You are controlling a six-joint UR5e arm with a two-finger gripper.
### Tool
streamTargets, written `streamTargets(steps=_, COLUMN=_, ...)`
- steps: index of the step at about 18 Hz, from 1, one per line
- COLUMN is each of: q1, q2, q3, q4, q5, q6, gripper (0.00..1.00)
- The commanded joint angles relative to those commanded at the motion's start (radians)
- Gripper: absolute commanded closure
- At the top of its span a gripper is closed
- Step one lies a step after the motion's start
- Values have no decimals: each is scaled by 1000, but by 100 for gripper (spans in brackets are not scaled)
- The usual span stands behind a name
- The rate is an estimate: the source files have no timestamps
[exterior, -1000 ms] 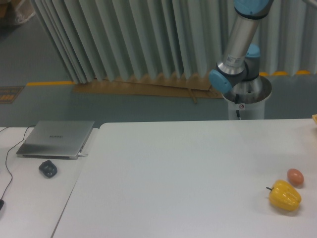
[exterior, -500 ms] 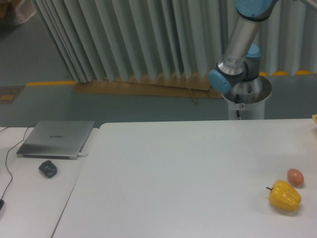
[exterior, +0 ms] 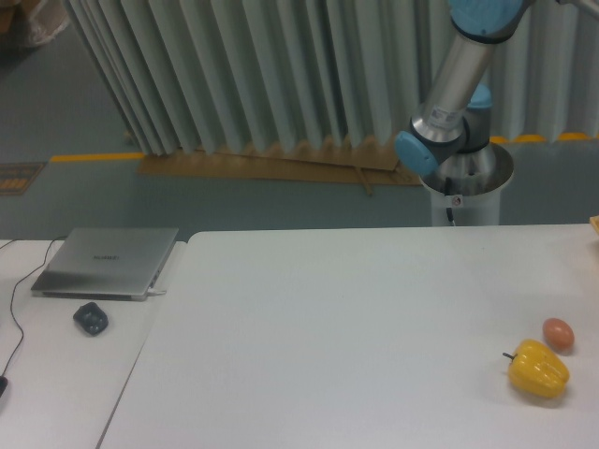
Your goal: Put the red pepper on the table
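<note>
Red pepper not in view anywhere on the bench [exterior: 309,318]; presumably out of frame, whether or not carried at the hidden end of the arm. Fingers also out of frame: only the arm's silver link [exterior: 459,70] and blue-capped joint [exterior: 426,150] visible at upper right, above the grey pedestal [exterior: 465,192] behind the bench's far edge. Open, closed or holding: cannot tell.

On the bench, near the right edge: yellow bell pepper [exterior: 538,369] lying on its side, dark stem pointing left; small orange-brown egg-like ball [exterior: 558,333] just beside it, up and to the right, apparently not touching. Large bare white area across centre and left of the bench.

On the narrower desk [exterior: 56,383] at left: closed grey laptop [exterior: 106,262], dark mouse [exterior: 91,319] in front of it, thin black cable [exterior: 13,313] trailing toward the lower left edge.

Handling judgement, by analogy with the yellow one: likely light, rigid, glossy skin, so prone to slip between smooth fingers and to roll once released. Best held across the widest part of the body, not the stem. Should be set down low, on bare surface well apart from the yellow pepper and the ball, and let go only once resting.

Progress: placing not yet evident.
</note>
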Motion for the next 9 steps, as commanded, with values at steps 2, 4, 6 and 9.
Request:
streamTargets(steps=2, q1=11, q2=-3, q3=1, q4=2, q5=0, q6=28, gripper=0)
streamTargets(steps=4, q1=11, q2=-8, q3=1, q4=6, q5=1, q6=22, gripper=0)
streamTargets(steps=6, q1=8, q2=-14, q3=1, q4=8, q5=3, q6=15, gripper=0)
streamTargets(steps=9, q1=3, q2=-17, q3=1, q4=9, q5=3, q6=14, gripper=0)
